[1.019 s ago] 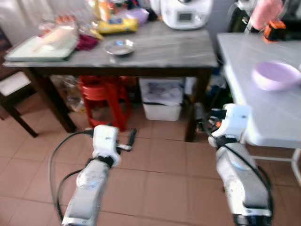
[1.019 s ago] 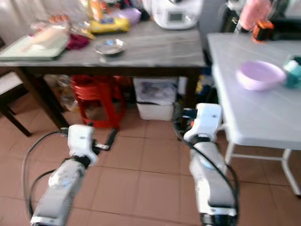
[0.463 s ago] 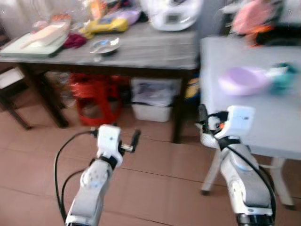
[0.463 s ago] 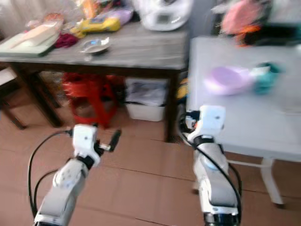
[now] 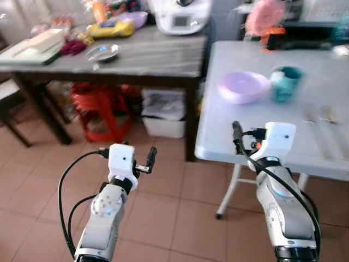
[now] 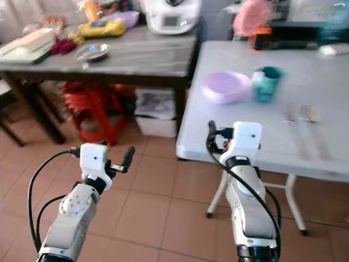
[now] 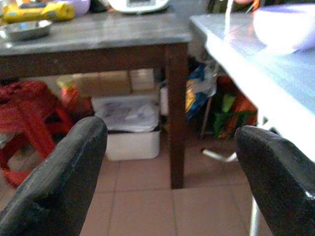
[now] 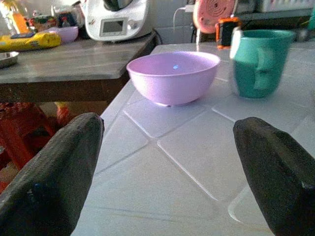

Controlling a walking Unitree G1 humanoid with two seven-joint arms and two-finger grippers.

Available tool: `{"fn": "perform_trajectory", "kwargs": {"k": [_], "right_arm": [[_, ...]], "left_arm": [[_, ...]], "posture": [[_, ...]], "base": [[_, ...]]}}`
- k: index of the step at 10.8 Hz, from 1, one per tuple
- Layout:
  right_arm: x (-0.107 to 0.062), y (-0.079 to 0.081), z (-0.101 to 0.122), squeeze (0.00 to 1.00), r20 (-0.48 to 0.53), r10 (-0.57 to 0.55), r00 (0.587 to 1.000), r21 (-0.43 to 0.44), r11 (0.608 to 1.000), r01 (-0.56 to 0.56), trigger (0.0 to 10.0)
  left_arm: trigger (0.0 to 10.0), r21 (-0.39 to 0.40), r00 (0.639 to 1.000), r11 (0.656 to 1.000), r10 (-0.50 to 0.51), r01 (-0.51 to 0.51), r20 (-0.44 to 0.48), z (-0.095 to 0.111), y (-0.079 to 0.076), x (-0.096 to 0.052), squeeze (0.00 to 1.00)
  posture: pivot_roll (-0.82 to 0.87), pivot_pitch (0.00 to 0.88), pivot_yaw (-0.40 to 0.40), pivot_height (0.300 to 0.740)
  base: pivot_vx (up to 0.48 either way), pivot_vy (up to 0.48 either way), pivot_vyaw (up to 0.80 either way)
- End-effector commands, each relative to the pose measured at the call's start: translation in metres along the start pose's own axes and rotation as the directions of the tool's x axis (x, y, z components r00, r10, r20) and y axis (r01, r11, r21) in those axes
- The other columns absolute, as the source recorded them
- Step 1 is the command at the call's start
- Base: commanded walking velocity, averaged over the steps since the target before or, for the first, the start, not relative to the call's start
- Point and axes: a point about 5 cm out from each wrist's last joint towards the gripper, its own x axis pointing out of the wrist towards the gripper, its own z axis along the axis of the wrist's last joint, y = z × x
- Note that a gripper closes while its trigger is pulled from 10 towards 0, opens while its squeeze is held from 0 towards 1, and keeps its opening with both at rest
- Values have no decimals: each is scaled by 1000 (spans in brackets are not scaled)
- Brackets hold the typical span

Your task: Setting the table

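White table (image 5: 262,136) edge near right fingers (image 8: 47,167), spread

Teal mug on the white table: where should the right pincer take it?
Probably across the body of the mug, coming level from the table's near edge. It stands upright with its handle facing the pincer, and the purple bowl sits apart on one side.

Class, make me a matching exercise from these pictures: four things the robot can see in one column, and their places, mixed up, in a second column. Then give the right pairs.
Things:
1. purple bowl
2. teal mug
3. metal dish
4. red stool

Places:
A. under the dark wooden table
B. on the dark wooden table
C. on the white table, nearer its left edge
D. on the white table, just right of the bowl

Pairs: 1-C, 2-D, 3-B, 4-A
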Motion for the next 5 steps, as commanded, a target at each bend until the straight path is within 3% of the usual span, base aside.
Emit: {"fn": "perform_trajectory", "kwargs": {"k": [1, 5], "right_arm": [[0, 10, 3, 0, 15, 27, 1000, 14, 1000, -27, 10000], [1, 9, 3, 0, 18, 28, 999, 9, 1000, -28, 10000]], "left_arm": [[10000, -9, 1000, 1000, 12, -11, 15, 4, 7, -1, 0], [10000, -39, 998, 998, -41, 43, 39, 7, -2, -3, 0]], "posture": [[-44, 71, 78, 740], [-43, 74, 72, 740]], "base": [[0, 0, 0], [0, 0, 0]]}}
